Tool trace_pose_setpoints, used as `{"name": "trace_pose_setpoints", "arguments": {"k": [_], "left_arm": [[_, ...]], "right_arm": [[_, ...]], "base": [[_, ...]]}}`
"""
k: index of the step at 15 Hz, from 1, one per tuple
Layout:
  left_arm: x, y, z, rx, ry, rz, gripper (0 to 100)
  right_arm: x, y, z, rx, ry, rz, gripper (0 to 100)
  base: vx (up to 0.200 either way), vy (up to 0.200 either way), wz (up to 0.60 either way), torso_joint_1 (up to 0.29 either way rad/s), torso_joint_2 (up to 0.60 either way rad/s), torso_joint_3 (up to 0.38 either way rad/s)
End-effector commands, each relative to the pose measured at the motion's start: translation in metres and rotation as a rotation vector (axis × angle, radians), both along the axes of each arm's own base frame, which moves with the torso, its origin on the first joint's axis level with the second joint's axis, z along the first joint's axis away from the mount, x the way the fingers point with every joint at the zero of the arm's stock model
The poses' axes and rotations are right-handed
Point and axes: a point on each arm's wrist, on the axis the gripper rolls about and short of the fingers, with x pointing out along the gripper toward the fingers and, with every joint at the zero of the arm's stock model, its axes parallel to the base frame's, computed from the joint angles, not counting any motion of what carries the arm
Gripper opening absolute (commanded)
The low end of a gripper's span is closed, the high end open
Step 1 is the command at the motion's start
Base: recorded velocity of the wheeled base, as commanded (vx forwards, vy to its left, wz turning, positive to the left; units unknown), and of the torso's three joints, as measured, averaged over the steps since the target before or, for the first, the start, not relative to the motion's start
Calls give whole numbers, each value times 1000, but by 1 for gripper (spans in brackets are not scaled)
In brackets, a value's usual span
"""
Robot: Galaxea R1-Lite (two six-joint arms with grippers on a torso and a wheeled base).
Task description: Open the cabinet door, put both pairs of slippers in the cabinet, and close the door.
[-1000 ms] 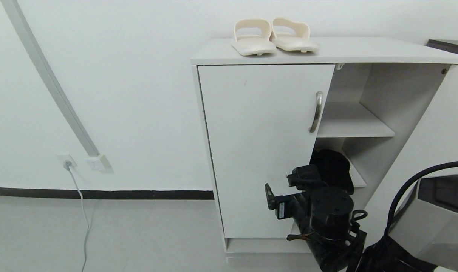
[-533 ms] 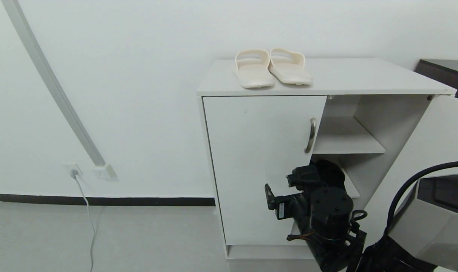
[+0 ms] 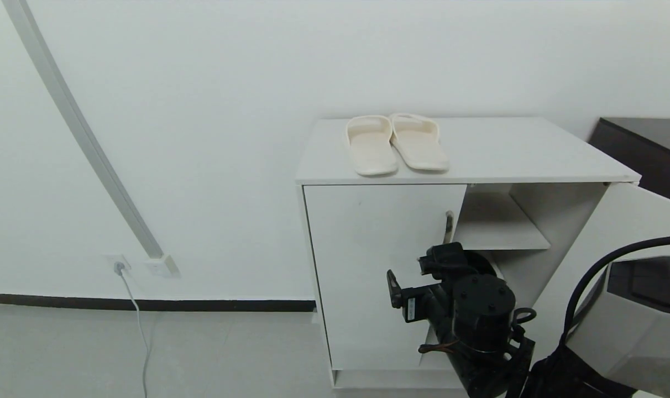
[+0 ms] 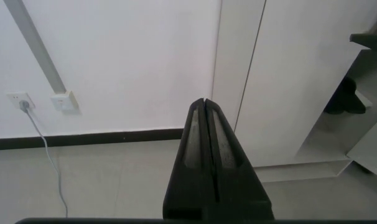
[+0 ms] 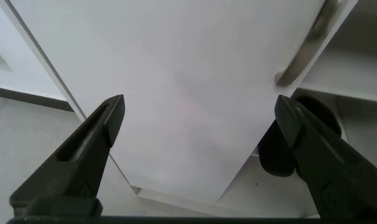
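A cream pair of slippers (image 3: 396, 142) lies side by side on top of the white cabinet (image 3: 506, 149). The cabinet's left door (image 3: 373, 265) is shut, its metal handle (image 3: 449, 226) at the inner edge. The right door (image 3: 595, 243) stands swung open, baring the shelves. A black pair of slippers (image 4: 345, 99) sits on a low shelf inside, partly hidden by my right arm (image 3: 479, 315). My right gripper (image 5: 200, 102) is open, empty, close in front of the shut left door near the handle (image 5: 307, 46). My left gripper (image 4: 204, 104) is shut on nothing, off to the cabinet's left.
A grey conduit (image 3: 75, 127) runs slantwise down the wall to a socket box (image 3: 163, 266). A plug and cable (image 3: 139, 320) hang from a second socket. Dark furniture (image 3: 644, 149) stands right of the cabinet. Bare floor (image 3: 147, 354) spreads to the left.
The head camera has moved, so the cabinet sits lower in the picture and more of its top shows. The slippers, doors and right arm keep their places.
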Motion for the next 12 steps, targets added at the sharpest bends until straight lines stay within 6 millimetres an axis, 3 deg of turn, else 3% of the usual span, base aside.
{"name": "trace_pose_setpoints", "arguments": {"k": [1, 12], "left_arm": [[0, 0, 0, 0, 1, 1, 0], [0, 0, 0, 0, 1, 1, 0]], "right_arm": [[0, 0, -1, -2, 2, 0, 100], [0, 0, -1, -2, 2, 0, 100]], "base": [[0, 0, 0, 193, -505, -320], [0, 0, 0, 226, -544, -319]]}}
